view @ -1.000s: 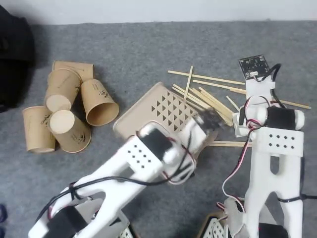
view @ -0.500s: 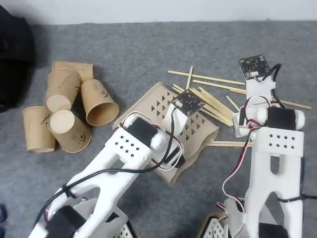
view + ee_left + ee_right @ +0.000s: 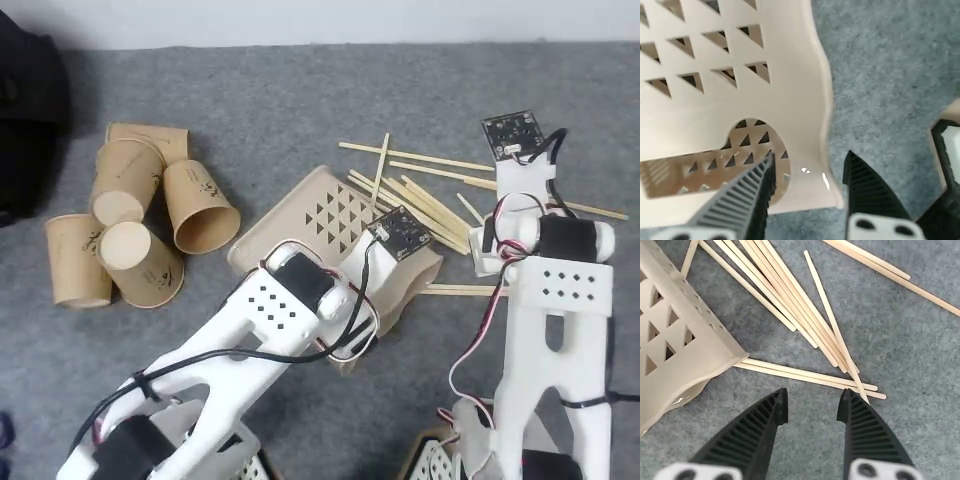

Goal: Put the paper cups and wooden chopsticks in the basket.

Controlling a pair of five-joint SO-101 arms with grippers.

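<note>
The beige basket (image 3: 325,215) with triangle holes lies tipped over at the table's middle. My left gripper (image 3: 810,160) is open, its fingers astride the basket (image 3: 740,75) wall beside the handle hole. Several wooden chopsticks (image 3: 430,195) lie scattered to the basket's right. My right gripper (image 3: 813,394) hangs open just above a pair of chopsticks (image 3: 810,376) that runs under the basket (image 3: 675,350) corner; more chopsticks (image 3: 790,305) fan out beyond. Several paper cups (image 3: 130,215) lie in a cluster at the left, away from both arms.
A black bag (image 3: 25,110) sits at the far left edge. The right arm (image 3: 550,270) stands close to the basket's right side. Bare grey carpet (image 3: 300,90) stretches behind the basket and cups.
My left arm has shifted only slightly over the basket. The right arm has stayed put.
</note>
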